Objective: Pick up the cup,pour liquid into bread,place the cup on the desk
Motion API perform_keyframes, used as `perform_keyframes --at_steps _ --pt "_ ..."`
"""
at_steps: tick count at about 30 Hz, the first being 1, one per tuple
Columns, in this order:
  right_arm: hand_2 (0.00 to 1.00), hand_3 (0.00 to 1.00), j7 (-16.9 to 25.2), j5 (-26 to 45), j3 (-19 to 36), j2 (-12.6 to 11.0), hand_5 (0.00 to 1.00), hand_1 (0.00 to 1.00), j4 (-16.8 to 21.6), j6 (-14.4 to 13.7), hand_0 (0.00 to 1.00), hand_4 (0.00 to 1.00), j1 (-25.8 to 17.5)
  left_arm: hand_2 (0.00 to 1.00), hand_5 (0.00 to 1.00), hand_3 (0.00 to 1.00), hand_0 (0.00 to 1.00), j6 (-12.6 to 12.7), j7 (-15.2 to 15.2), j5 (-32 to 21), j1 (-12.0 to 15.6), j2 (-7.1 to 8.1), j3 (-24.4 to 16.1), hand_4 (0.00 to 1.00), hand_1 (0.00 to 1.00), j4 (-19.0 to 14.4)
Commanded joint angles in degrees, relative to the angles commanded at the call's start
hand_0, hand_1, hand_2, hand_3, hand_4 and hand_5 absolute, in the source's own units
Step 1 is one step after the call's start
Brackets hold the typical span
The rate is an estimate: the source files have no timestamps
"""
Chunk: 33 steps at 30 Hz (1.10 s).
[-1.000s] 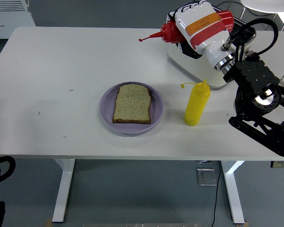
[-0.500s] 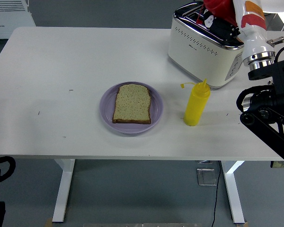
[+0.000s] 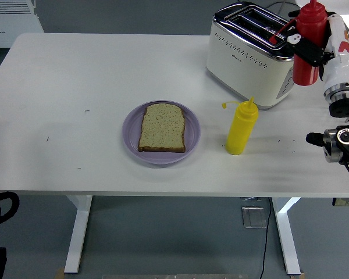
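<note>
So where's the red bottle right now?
In the head view it's far right: the red bottle stands upright in the right hand, beside the toaster.

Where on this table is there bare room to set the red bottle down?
The table's whole left half, left of the purple plate, is bare, as is the far strip left of the toaster. The right side is crowded: yellow bottle, right hand.

White table (image 3: 75,75) on white legs, grey floor (image 3: 180,238) beneath.
</note>
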Motion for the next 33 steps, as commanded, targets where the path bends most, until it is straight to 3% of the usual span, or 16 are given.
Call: perform_keyframes --at_steps 8,17,18,20,24,33 --pt "0.417 0.494 15.72 11.21 3.80 0.23 0.064 0.344 -2.21 0.00 0.296 0.323 -6.72 0.727 0.998 0.716 0.806 0.01 0.02 0.03 -0.09 -0.02 0.27 0.490 0.741 0.05" --pt "0.417 0.496 31.40 17.82 2.36 0.93 0.074 0.353 -5.53 0.00 0.322 0.311 -11.90 0.728 0.998 0.716 0.806 0.02 0.02 0.07 0.16 -0.02 0.59 0.490 0.741 0.07" --pt "0.415 0.494 32.90 18.23 1.96 1.09 0.082 0.369 -5.96 0.00 0.406 0.301 -12.26 0.728 0.998 0.715 0.806 0.03 0.02 0.07 0.18 -0.03 0.64 0.490 0.740 0.08" --pt "0.415 0.494 35.54 19.14 1.16 1.51 0.082 0.369 -6.82 0.00 0.406 0.301 -12.81 0.728 0.998 0.715 0.806 0.02 0.04 0.09 0.15 -0.03 0.82 0.490 0.740 0.10" --pt "0.414 0.491 38.42 20.39 -0.47 2.27 0.096 0.373 -8.33 0.00 0.423 0.304 -13.36 0.728 0.998 0.716 0.806 0.01 0.04 0.09 0.12 -0.04 1.00 0.490 0.740 0.11" --pt "0.415 0.490 38.42 22.19 -4.18 3.52 0.106 0.372 -11.87 0.00 0.418 0.320 -13.37 0.728 0.998 0.715 0.806 0.03 0.04 0.09 0.20 0.06 1.10 0.490 0.740 0.09"
